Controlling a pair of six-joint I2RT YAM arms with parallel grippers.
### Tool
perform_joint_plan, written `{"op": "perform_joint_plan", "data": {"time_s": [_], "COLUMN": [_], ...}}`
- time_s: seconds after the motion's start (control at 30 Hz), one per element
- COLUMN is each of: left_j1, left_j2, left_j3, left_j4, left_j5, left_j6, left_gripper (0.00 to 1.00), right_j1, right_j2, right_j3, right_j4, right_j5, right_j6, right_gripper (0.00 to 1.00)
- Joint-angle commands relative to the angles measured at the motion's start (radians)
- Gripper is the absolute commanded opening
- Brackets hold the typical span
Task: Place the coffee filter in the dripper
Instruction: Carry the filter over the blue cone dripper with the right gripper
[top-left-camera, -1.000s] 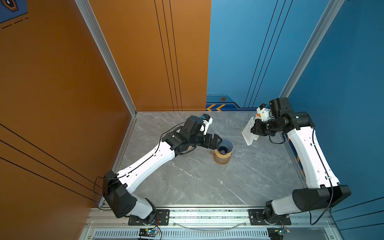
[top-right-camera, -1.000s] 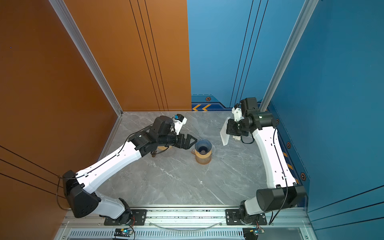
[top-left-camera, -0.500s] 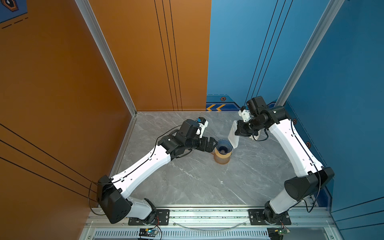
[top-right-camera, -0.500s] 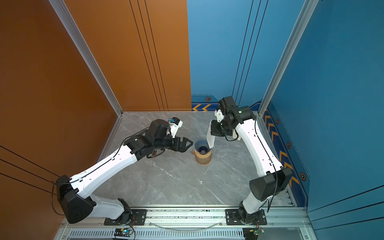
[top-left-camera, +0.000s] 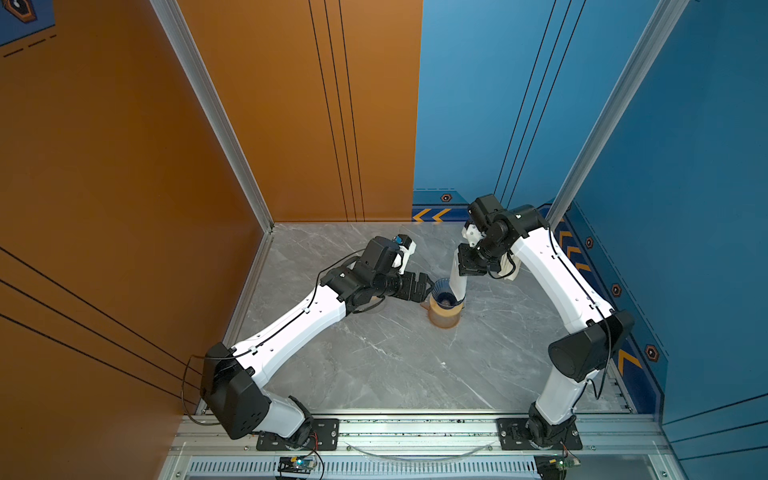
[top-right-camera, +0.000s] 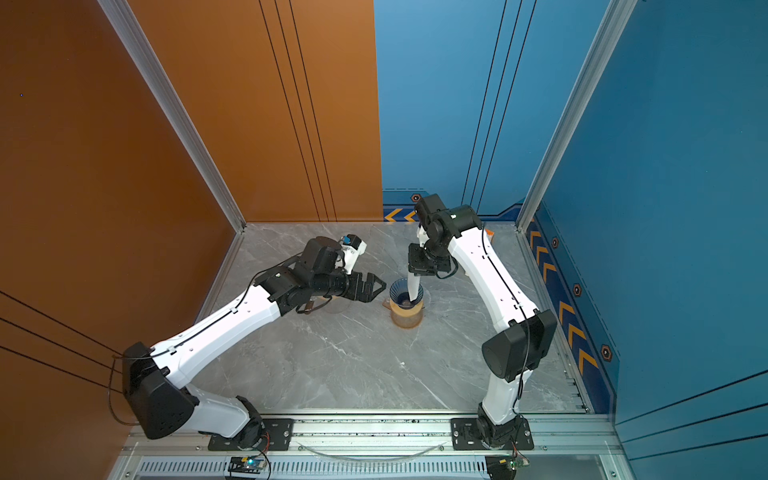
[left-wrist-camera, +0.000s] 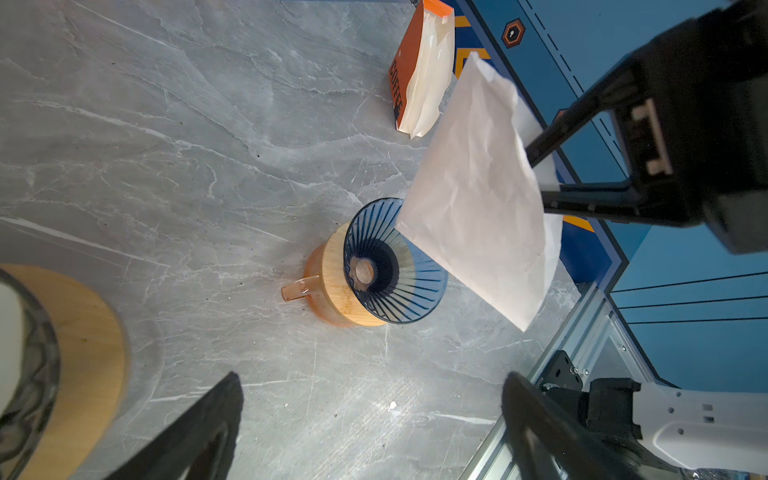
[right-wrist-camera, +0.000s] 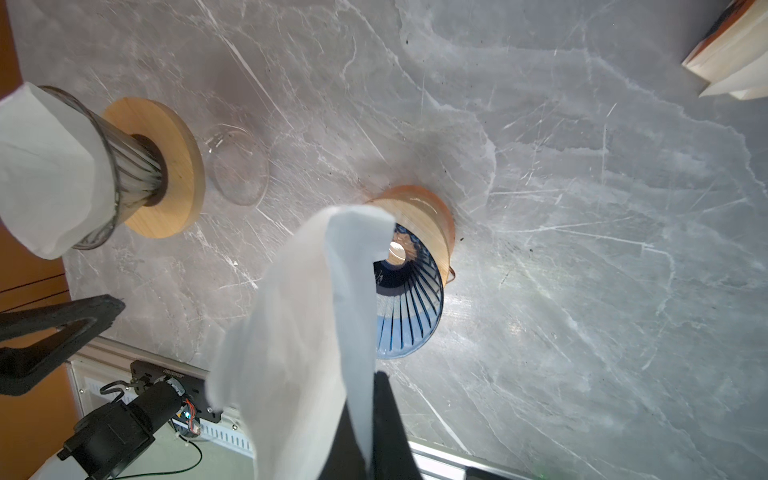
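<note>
Right end effector (left-wrist-camera: 540, 174) pinches the one loose white paper coffee filter (left-wrist-camera: 478, 199), which hangs below it, tip at the mouth of the blue ribbed dripper (left-wrist-camera: 390, 266); left end effector (top-right-camera: 376, 286) gapes wide just beside. Two drippers in all: a grey ribbed dripper (right-wrist-camera: 124, 166) stands apart on the marble worktop (right-wrist-camera: 582, 208)

The coffee filter (left-wrist-camera: 478, 187) is white, the dripper (left-wrist-camera: 415, 291) ribbed blue, the table (left-wrist-camera: 166, 166) grey marble veined white.

The coffee filter (left-wrist-camera: 478, 187) is crinkled, matt white paper. The dripper (left-wrist-camera: 415, 295) is glossy, ribbed, translucent blue on a smooth wooden collar (left-wrist-camera: 333, 272).
</note>
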Motion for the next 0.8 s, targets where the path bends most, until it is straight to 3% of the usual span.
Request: {"op": "perform_joint_plan", "data": {"time_s": [0.0, 0.43, 0.77], "left_j1": [0.006, 0.003, -0.007], "left_j2": [0.018, 0.137, 0.227], "left_j3": [0.042, 0.122, 0.197], "left_j4": [-0.002, 0.025, 0.025], "left_j5": [0.036, 0.108, 0.142], "left_j6": [0.006, -0.054, -0.097], "left_gripper": [0.98, 0.98, 0.98], "right_j1": [0.016, 0.04, 0.053], "right_j2": [0.02, 0.066, 0.078], "right_j3": [0.039, -0.004, -0.09], "right_j4": [-0.088, -0.039, 0.059], "right_j5": [0.044, 0.078, 0.041], "right_j6": [0.0, 0.037, 0.054], "right_gripper": [0.0, 0.0, 0.0]}}
